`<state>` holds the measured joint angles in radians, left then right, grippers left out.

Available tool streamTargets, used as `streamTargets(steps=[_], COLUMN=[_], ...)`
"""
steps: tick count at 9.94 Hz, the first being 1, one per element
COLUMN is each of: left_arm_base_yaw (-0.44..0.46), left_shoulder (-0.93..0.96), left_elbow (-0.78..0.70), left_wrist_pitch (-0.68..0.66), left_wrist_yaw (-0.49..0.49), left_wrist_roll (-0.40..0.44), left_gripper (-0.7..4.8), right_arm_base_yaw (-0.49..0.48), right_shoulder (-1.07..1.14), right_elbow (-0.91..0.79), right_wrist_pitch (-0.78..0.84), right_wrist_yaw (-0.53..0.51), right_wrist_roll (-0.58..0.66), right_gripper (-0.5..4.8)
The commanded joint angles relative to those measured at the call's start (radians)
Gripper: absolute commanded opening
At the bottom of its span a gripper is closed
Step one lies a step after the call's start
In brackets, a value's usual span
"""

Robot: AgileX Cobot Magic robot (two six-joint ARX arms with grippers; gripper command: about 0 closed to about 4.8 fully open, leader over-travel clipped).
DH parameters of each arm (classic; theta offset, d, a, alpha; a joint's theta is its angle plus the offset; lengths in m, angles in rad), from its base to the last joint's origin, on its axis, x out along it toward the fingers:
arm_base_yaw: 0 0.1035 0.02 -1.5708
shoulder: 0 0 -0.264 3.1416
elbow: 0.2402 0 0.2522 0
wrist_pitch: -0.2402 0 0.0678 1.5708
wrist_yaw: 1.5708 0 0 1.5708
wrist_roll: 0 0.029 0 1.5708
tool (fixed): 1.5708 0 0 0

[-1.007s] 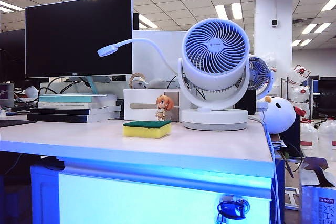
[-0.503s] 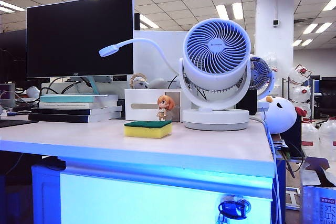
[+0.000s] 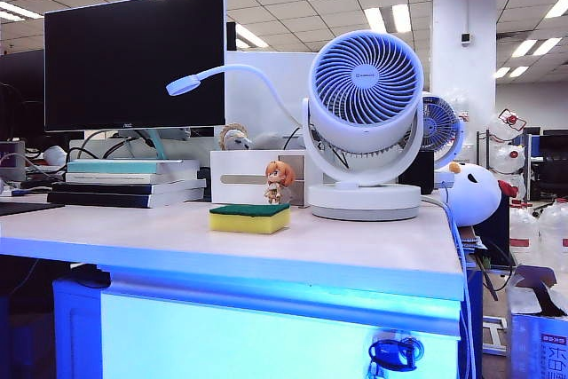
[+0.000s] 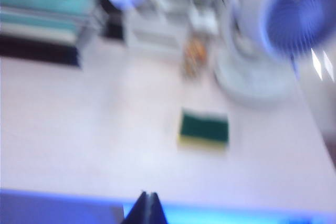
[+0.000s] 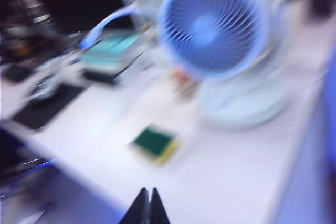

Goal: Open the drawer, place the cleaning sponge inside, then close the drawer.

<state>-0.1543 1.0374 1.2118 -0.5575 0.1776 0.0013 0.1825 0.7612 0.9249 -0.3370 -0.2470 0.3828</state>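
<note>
**Blurred wrist views, sponge on the desk**

Both wrist views are smeared, so fine detail is lost; the exterior view shows neither arm. Only the dark fingertips of each gripper enter their views, the arms themselves cut off. The left gripper (image 4: 148, 208) hangs over the desk's front edge, tips pressed together, holding nothing. The right gripper (image 5: 146, 207) is likewise pressed together and empty, above the desk's near corner. The cleaning sponge (image 3: 249, 217) lies green side up on the desk (image 3: 355, 250), just before the small figurine (image 3: 278, 181) and beside the fan (image 3: 365, 122). The drawer (image 3: 266, 339) glows blue-white below, its lower part cut off.
</note>
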Motion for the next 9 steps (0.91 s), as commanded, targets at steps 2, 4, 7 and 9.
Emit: streamTargets(steps=[2,4,7,9], left_arm_base_yaw=[-0.15,-0.211,-0.229,-0.247], left_shoulder=[0.071,0.073,0.072,0.073], left_elbow=[0.078,0.078,0.08,0.08], left_wrist_pitch=[-0.13,-0.125,-0.098,-0.092], left_wrist_yaw=[0.006,0.002,0.021,0.026], left_wrist_roll=[0.099,0.096,0.095,0.096], left_gripper=[-0.05,-0.05,-0.05,-0.05], right_arm_base_yaw=[0.0,-0.03,-0.112,-0.129], right_shoulder=[0.127,0.243,0.521,0.71], right_elbow=[0.012,0.008,0.007,0.006], right_wrist_pitch=[-0.005,-0.011,-0.05,-0.055], right_wrist_yaw=[-0.19,-0.316,-0.568,-0.575], right_wrist_roll=[0.178,0.219,0.176,0.125], right_gripper=[-0.02,-0.01,-0.01,-0.01])
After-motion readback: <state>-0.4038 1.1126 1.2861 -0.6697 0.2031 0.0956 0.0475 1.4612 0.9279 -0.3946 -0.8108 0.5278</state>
